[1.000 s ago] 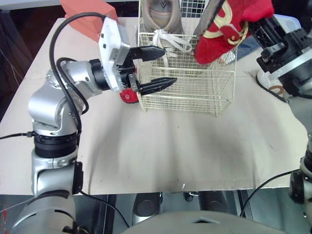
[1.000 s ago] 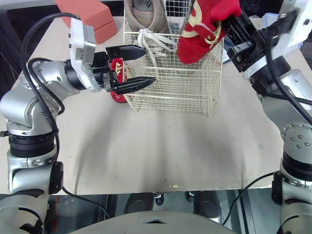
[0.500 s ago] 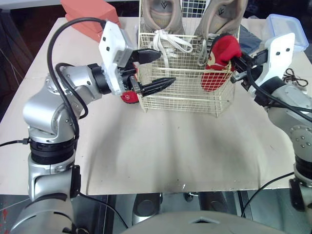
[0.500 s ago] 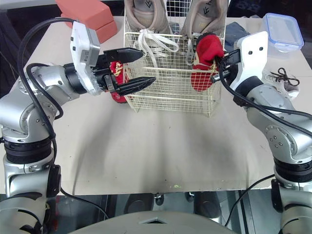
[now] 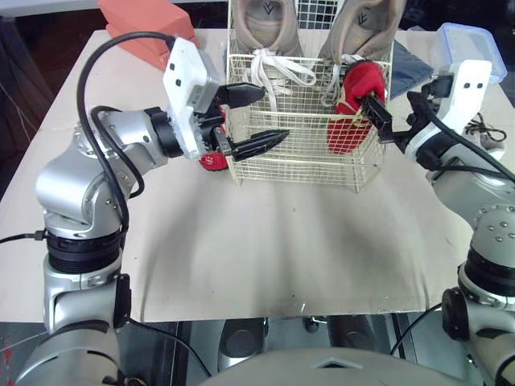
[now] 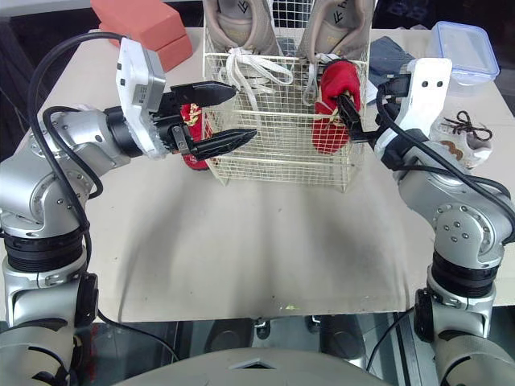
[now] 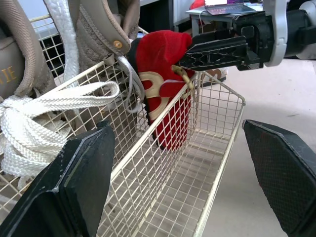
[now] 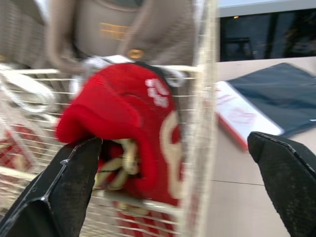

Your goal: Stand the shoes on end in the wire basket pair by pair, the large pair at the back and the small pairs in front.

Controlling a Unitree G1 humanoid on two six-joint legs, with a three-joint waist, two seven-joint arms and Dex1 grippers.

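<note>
A wire basket (image 5: 306,165) stands at the table's back centre. Two large beige sneakers (image 5: 269,24) stand on end against its rear wall. A small red shoe (image 5: 354,112) stands upright in the front right corner, in front of the right sneaker. My right gripper (image 5: 392,112) is open at that corner. One finger touches the shoe's collar inside the basket and the other is outside the side wall. My left gripper (image 5: 273,112) is open and holds nothing at the basket's front left corner. A second red shoe (image 6: 193,133) lies on the table just outside that corner, behind the left fingers.
A red box (image 5: 145,32) sits at the back left. At the back right are a lidded plastic container (image 5: 471,44) and a dark blue flat item (image 5: 406,60). A pale shoe with brown laces (image 6: 459,137) lies right of the basket, behind my right arm.
My right gripper brought the red shoe down from above the basket into its front right corner, then opened off it. The left arm has hardly moved.
</note>
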